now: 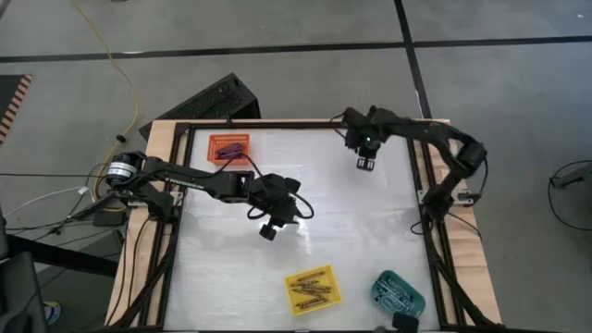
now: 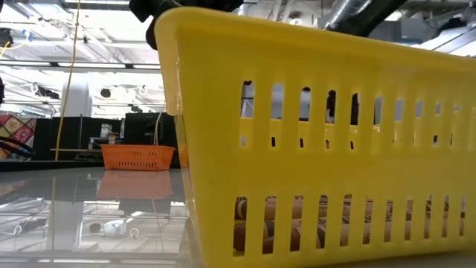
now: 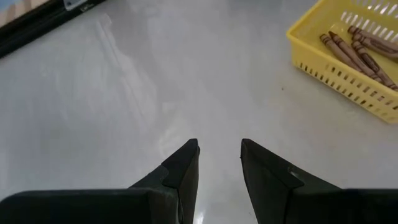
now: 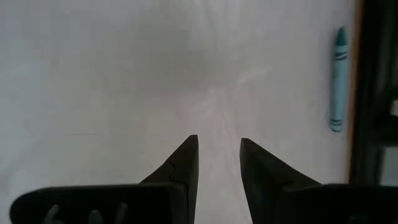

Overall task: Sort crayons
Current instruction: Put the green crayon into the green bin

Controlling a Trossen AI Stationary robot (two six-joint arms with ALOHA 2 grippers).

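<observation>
From above, the white table [image 1: 361,250] carries three trays: an orange tray [image 1: 229,147] near the 11 o'clock corner, a yellow tray [image 1: 312,289] at about 6 o'clock, and a teal tray [image 1: 397,292] at about 5 o'clock. Each tray holds crayons: dark ones in the orange tray, brownish-red crayons [image 1: 311,289] in the yellow one, and pale ones in the teal one. The left gripper [image 1: 268,230] hangs over bare table close to the centre, toward 9 o'clock of it. The right gripper [image 1: 365,164] hangs near the far edge at about 1 o'clock.

At table height, the yellow tray [image 2: 327,149] fills most of the picture, with crayon ends showing through its lower slots. The orange tray [image 2: 137,156] stands far back across the glossy table.

The left wrist camera shows the left gripper [image 3: 220,152] with its two dark fingers apart, nothing between them, above bare table. The yellow tray [image 3: 348,56] lies ahead with brownish-red crayons [image 3: 357,53] lying in it.

The right wrist camera shows the right gripper [image 4: 219,149] likewise parted and empty over bare table. A single teal-blue crayon [image 4: 337,78] lies loose on the table beside the dark frame [image 4: 376,87] at the table's edge, well apart from the fingers.
</observation>
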